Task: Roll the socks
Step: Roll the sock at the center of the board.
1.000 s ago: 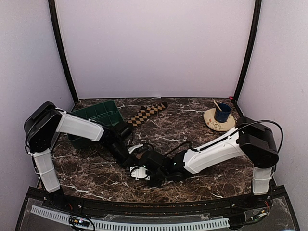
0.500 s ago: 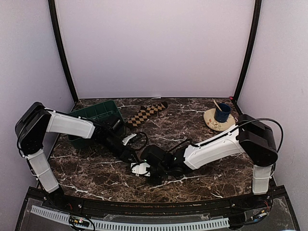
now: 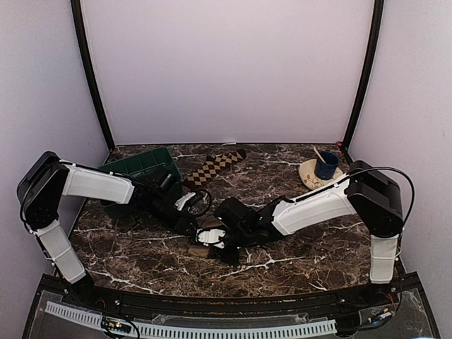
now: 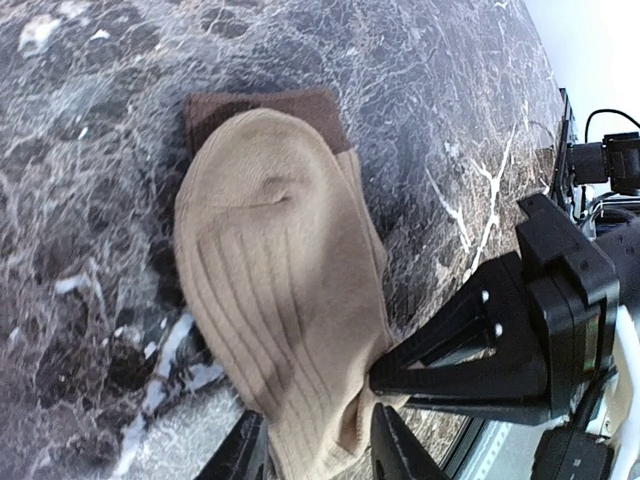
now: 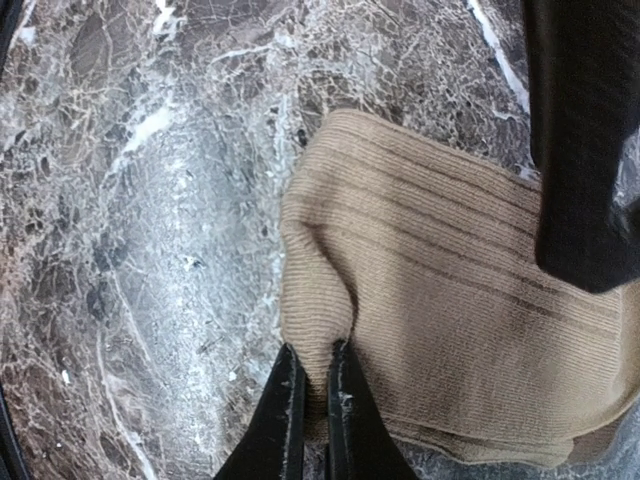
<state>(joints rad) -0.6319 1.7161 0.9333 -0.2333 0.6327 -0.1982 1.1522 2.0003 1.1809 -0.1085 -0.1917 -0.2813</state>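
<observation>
While only the right pincer grips it, the tan sock lies flat on the worktop, low in the middle of the overhead view.
At upper left of the worktop sits the green tray. The left pincer is part open over the tan sock's ribbed end, opposite its dark brown toe. The right pincer, jaws almost together, pinches a fold of the sock's edge. The checkered sock lies apart, just right of the tray. A blue cup on a plate stands far right.
</observation>
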